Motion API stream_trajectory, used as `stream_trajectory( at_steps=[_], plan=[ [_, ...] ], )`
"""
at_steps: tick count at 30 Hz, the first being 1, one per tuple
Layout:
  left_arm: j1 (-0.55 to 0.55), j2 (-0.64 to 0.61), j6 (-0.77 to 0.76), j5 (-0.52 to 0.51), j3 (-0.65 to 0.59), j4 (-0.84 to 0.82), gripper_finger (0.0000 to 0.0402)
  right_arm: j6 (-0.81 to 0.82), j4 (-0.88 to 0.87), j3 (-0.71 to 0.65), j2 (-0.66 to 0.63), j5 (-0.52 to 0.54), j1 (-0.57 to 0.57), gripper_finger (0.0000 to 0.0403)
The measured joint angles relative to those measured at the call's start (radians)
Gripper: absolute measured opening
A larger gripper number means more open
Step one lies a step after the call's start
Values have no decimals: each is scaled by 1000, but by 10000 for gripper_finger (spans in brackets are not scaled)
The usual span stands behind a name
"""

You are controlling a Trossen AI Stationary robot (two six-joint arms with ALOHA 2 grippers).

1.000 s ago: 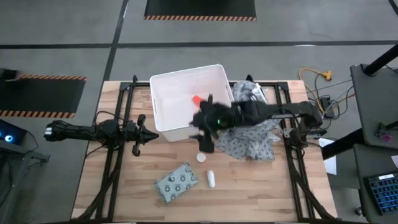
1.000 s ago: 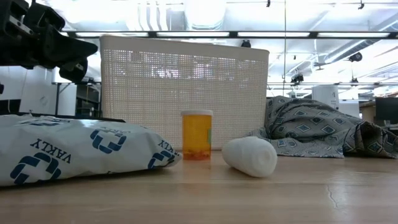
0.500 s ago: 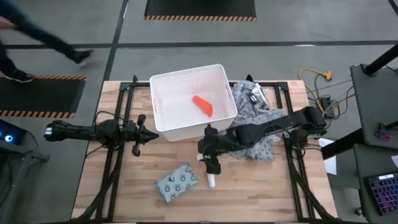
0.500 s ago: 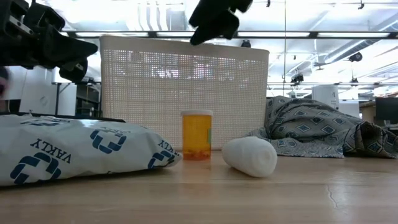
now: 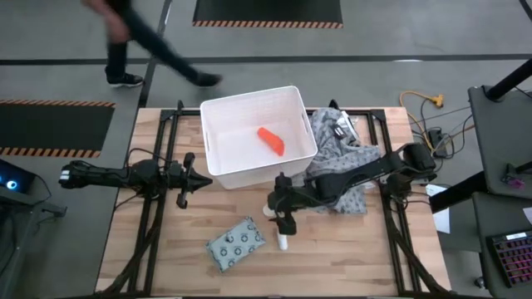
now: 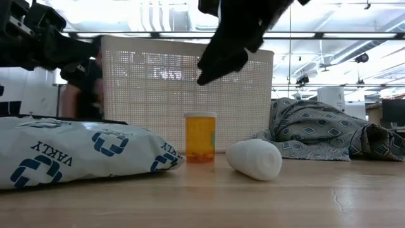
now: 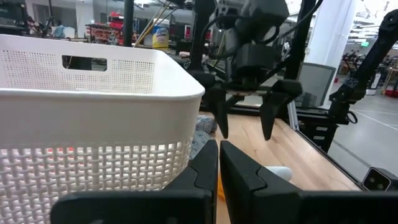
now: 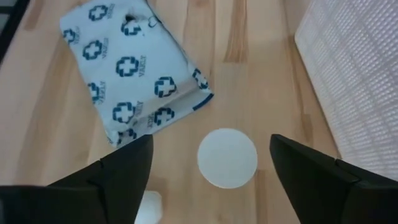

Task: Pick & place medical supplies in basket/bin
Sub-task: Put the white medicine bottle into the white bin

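Right hand (image 5: 281,212) hangs just above the white cap (image 8: 227,157), fingers spread wide with the cap showing between them and nothing gripped. That cap tops an amber bottle (image 6: 200,137), which stands upright on the tabletop (image 5: 349,257) just in front of the bin (image 5: 218,112). In the low view the hand (image 6: 223,57) is above the bottle and apart from it.

Beside the bottle, a little farther from the bin, lies the white cylinder (image 5: 283,241) on its side; the low view shows it as a soft white roll (image 6: 254,158) close to the bottle. Farther still from the bin, toward the left arm's side, the packet (image 5: 237,243) lies flat, pale with blue cross marks (image 8: 134,68). None of these touches the hand.

The orange-red piece (image 5: 270,140) lies on the floor of the bin, well apart from the walls. The bin's perforated wall (image 7: 93,168) rises just behind the bottle, so the hand works close to it. A grey patterned cloth (image 5: 341,178) is heaped against the bin on the right arm's side, and the right arm lies across it.

Left hand (image 5: 187,178) waits high over the tabletop on the bin's other side, its fingers (image 7: 205,171) close together and empty.

The tabletop is pale wood planks on a black frame. Beyond the bin a person (image 5: 137,41) crosses the grey floor, blurred; striped floor mats and a yellow cable lie around.
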Motion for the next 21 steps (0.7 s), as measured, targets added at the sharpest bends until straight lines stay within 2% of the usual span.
stream_trajectory(
  at_steps=[7,21],
  plan=[
    [0,0,0,0,0,0,0,-67,164,-100,0,24,-2,320],
    [0,0,0,-1,0,0,0,-89,453,-270,0,49,-21,320]
  ],
)
